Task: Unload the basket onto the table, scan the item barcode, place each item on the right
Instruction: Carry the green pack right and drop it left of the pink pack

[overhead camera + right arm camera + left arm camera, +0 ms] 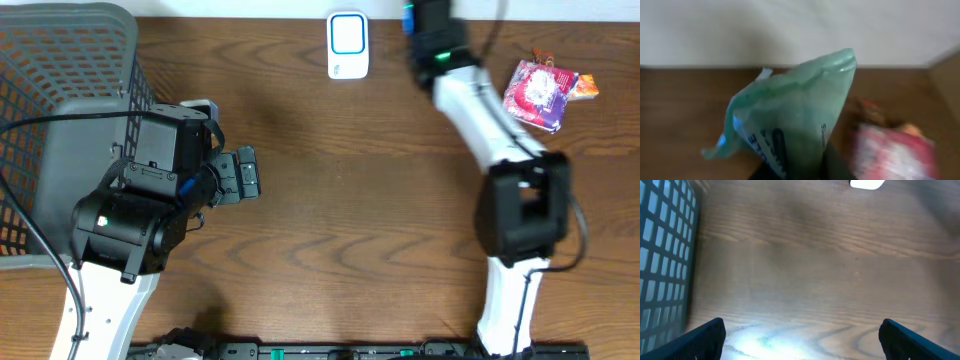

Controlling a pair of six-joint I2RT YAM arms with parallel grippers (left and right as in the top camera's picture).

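Note:
My right gripper (420, 18) is at the table's far edge, shut on a green plastic packet (795, 115) with dark print. In the right wrist view the packet rises out of the gripper (802, 171) and fills the middle; I see no barcode on it. In the overhead view only a blue-green scrap of the packet (408, 14) shows beside the arm. The white scanner (348, 45), with its blue-rimmed window, lies just left of that gripper. My left gripper (240, 176) hangs open over bare wood beside the basket, nothing between its fingers (700, 340).
A grey mesh basket (60, 60) fills the left end of the table, its wall close to my left gripper (665, 255). A red and pink snack packet (540, 95) lies at the far right, blurred in the right wrist view (890, 150). The scanner (867, 183) shows at the top of the left wrist view.

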